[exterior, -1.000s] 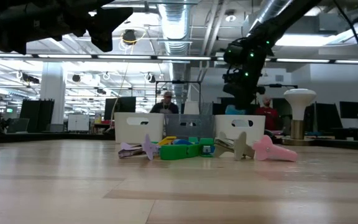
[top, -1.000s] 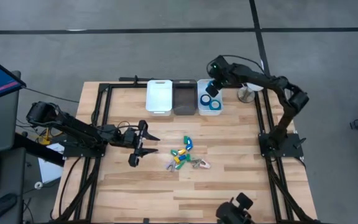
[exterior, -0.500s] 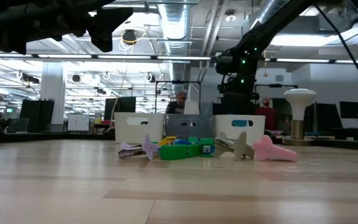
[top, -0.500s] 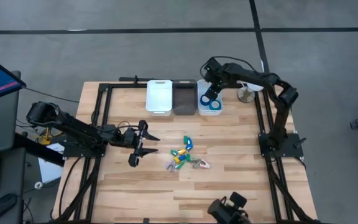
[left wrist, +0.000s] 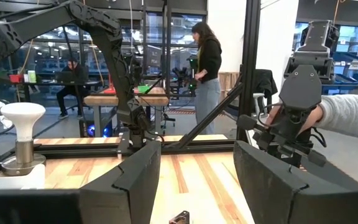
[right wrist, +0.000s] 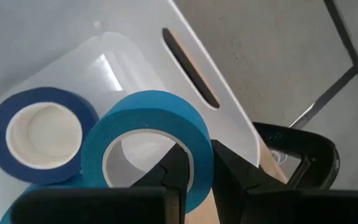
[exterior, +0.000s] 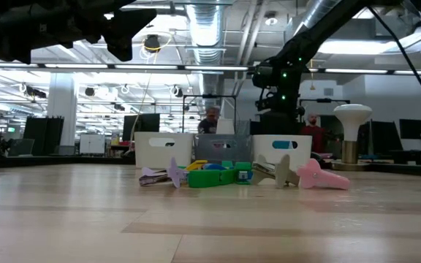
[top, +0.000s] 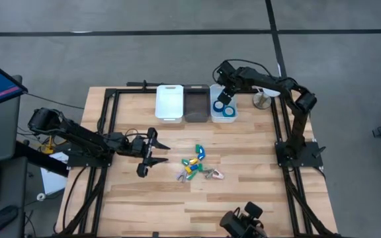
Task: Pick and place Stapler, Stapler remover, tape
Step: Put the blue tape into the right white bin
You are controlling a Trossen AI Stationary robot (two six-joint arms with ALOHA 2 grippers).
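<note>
My right gripper (top: 221, 100) is down in the right-hand white bin (top: 230, 118) at the table's far side, shut on a bright blue tape roll (right wrist: 145, 118). A dark blue roll (right wrist: 36, 129) and another bright blue one (right wrist: 27, 200) lie flat on the bin floor. In the low view the bin wall (exterior: 280, 150) hides the rolls below my right gripper (exterior: 275, 109). Small green, yellow, blue, pink and purple staplers and removers (top: 196, 165) lie heaped mid-table. My left gripper (top: 152, 157) hovers open, left of the heap. My right gripper pinches the bright blue roll's band (right wrist: 199, 152), one finger (right wrist: 174, 171) inside the ring and one (right wrist: 229, 168) outside. It comes from above into the bin. The roll is held roughly flat, slightly tilted, over the other rolls; whether it touches them I cannot tell.
A white bin (top: 169, 102) and a dark grey bin (top: 196, 102) stand left of the tape bin. A white mushroom-shaped stand (top: 263, 99) sits by the far right corner. Black frame rails (top: 108, 112) edge the table. People (left wrist: 207, 59) show beyond it.
My right gripper has come down toward the right-hand bin with the blue roll and shifted slightly toward the table's left. The roll, seen above the bin wall in the low view a second ago, is now behind it.
</note>
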